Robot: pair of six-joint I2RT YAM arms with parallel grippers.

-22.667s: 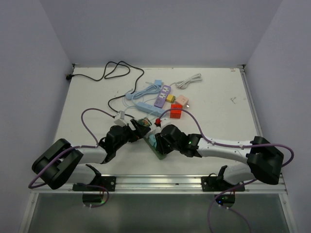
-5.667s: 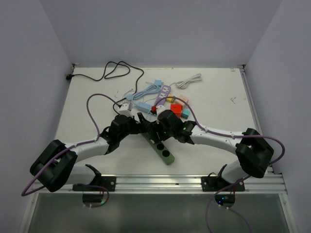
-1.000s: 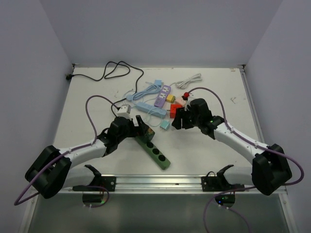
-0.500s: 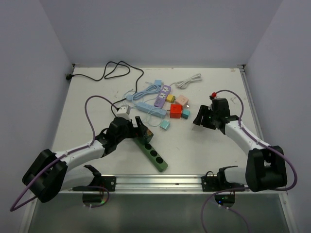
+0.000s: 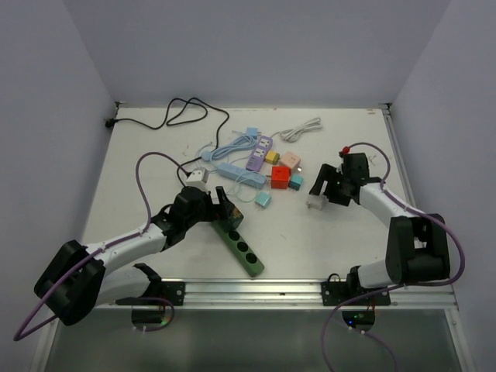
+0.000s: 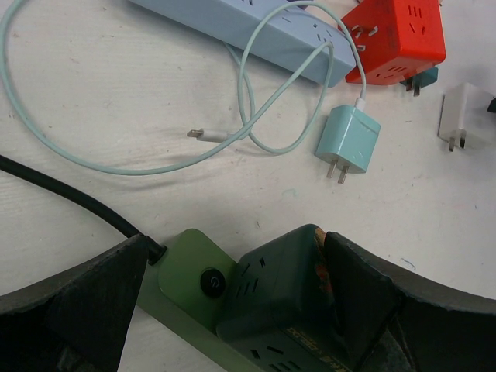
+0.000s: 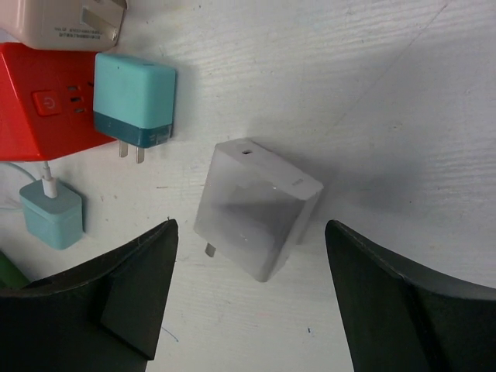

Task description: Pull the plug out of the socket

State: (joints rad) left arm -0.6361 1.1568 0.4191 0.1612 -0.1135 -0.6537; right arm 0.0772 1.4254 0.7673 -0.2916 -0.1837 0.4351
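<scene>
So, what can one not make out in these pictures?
- Left wrist view: the green power strip is cut off by the bottom edge; the left arm's jaws cover part of the dark green cube.
- Right wrist view: the beige adapter is cut off by the top edge.
- Top view: the white charger is too small to show its prongs.

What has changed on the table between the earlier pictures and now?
The right pincer carried the white plug away from the green power strip to the table's right side, set it down and opened; its jaws now stand either side without touching. The left pincer stays open at the strip's end. The red cube has not moved.
</scene>
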